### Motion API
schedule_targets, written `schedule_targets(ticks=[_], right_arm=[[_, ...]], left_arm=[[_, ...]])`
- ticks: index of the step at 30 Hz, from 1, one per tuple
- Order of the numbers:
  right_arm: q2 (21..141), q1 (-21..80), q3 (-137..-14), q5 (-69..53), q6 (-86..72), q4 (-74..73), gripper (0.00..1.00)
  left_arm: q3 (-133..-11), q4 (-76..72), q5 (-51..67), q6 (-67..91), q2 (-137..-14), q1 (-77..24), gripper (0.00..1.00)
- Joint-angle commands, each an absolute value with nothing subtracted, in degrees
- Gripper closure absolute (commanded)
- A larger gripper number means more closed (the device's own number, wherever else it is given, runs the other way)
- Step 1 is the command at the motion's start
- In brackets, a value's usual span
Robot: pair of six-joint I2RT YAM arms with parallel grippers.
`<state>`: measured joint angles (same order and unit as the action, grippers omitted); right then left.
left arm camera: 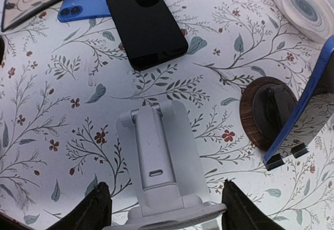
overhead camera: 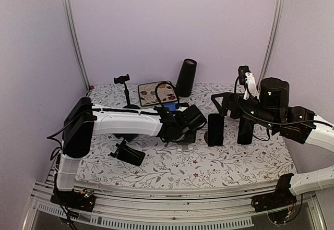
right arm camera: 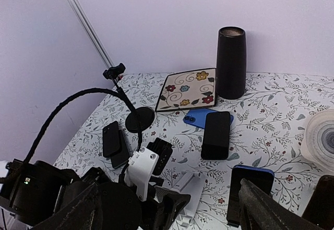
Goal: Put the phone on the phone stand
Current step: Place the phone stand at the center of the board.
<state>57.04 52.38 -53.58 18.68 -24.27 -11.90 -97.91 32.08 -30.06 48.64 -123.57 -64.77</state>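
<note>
My left gripper (left arm camera: 164, 209) (overhead camera: 182, 128) reaches to the table's middle, its fingers pressed on both sides of the wide top plate of a white phone stand (left arm camera: 156, 152) (right arm camera: 189, 188). A black phone (left arm camera: 146, 24) (right arm camera: 216, 134) lies flat beyond it, partly over a blue phone (left arm camera: 78, 8). To the right, a blue-edged phone (overhead camera: 215, 129) (left arm camera: 313, 105) (right arm camera: 249, 188) stands upright on a stand with a round wooden base (left arm camera: 250, 115). My right gripper (right arm camera: 172, 209) (overhead camera: 233, 116) hangs wide open beside that upright phone and grips nothing.
A tall black cylinder (overhead camera: 186, 77) and a floral tile (overhead camera: 156, 92) stand at the back. A flexible-neck clamp holder (overhead camera: 125, 86) stands back left. Two dark phones (right arm camera: 112, 138) lie stacked near the front left. A white tape roll (left arm camera: 302, 5) lies behind the upright phone.
</note>
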Motion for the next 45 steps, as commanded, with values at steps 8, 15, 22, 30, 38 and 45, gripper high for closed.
schedule_targets(ticks=[8,15,22,30,38,45], right_arm=[[54.6,52.2,-52.3,20.1,-23.0,-14.2,0.09],[55.1,52.2,-52.2,19.8,-23.4,-14.4,0.09],[55.4,52.2,-52.1,19.9,-23.5,-14.4,0.09],[56.2,52.2,-52.5,19.6,-23.3,-14.7,0.09],[56.1,52.2,-52.2,19.9,-23.2,-14.8,0.09],[56.4,52.3,-52.6,19.4,-23.0,-14.9,0.09]], left_arm=[[-106.2,36.7,-32.3,45.9,-128.6,-65.6,0.55],[-107.6,37.3,-32.1,44.9,-130.0,-65.6,0.51],[-107.8,37.3,-31.3,44.5,-130.5,-65.6,0.44],[-108.3,37.2,-30.2,44.5,-130.6,-65.6,0.25],[-108.4,37.3,-29.9,44.3,-129.8,-65.6,0.10],[-107.5,36.7,-29.3,44.0,-127.8,-65.7,0.03]])
